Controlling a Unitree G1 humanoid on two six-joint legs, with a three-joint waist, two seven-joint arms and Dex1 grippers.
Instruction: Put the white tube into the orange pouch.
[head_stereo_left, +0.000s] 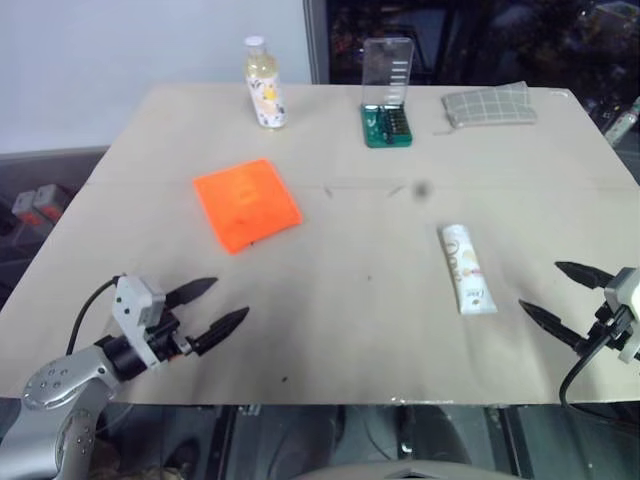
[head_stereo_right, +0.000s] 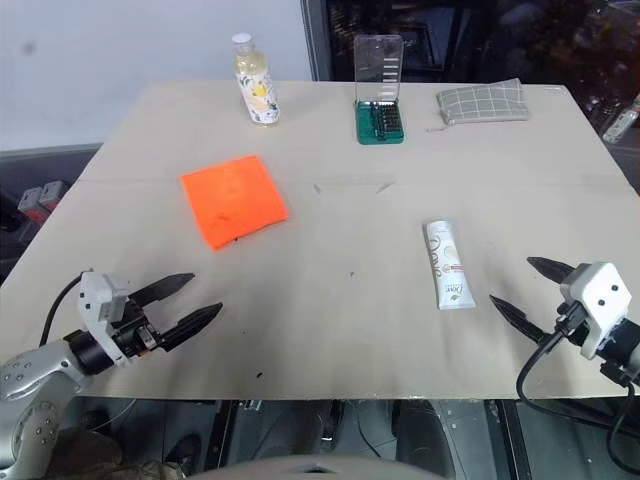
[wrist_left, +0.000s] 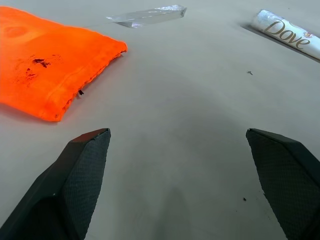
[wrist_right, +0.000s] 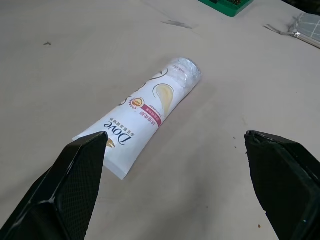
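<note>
Lying untouched on the table's right side, the tube is waiting well apart from the pouch at far left, while both the left gripper and right gripper are hovering spread and empty, nothing begun.

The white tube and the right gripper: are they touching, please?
Apart: the left eye view shows bare table between the white tube and the right gripper.

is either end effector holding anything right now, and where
Nothing is held. The left end effector and right end effector are open over the table; the white tube lies untouched.
</note>
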